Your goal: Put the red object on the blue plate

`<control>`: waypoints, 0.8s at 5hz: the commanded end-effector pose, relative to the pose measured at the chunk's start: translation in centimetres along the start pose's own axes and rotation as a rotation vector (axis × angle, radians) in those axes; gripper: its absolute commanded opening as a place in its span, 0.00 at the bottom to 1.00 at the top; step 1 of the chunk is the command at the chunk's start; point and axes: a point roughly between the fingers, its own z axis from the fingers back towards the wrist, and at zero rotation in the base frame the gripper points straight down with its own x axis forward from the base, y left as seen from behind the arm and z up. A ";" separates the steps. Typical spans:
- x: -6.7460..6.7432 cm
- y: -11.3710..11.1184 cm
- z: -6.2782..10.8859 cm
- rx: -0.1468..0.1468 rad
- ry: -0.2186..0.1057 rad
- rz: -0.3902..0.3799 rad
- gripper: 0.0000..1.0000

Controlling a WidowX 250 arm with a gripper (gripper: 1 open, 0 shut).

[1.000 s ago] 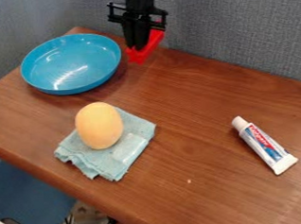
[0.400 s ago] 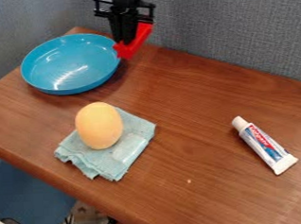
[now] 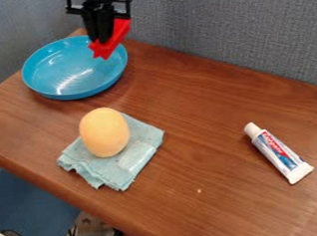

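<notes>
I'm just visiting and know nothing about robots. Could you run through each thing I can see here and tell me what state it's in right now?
gripper: shut on the red object, pointing down.
red object: held in the air over the plate's right rim.
blue plate: upright on the table, nothing in it.
orange egg: resting on the cloth.
cloth: crumpled, lying under the egg.
toothpaste tube: lying flat, capped.

One fixed view only; it looks down at an angle from in front of the worktop (image 3: 214, 107), toward the grey wall (image 3: 237, 26) behind; the near edge and far corner both show; middling distance.
</notes>
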 end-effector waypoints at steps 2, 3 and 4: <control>-1.7 3.5 3.0 0.026 -0.089 0.099 0.00; -1.5 4.1 1.9 0.023 -0.066 0.122 0.00; -1.2 4.4 1.0 0.025 -0.045 0.130 0.00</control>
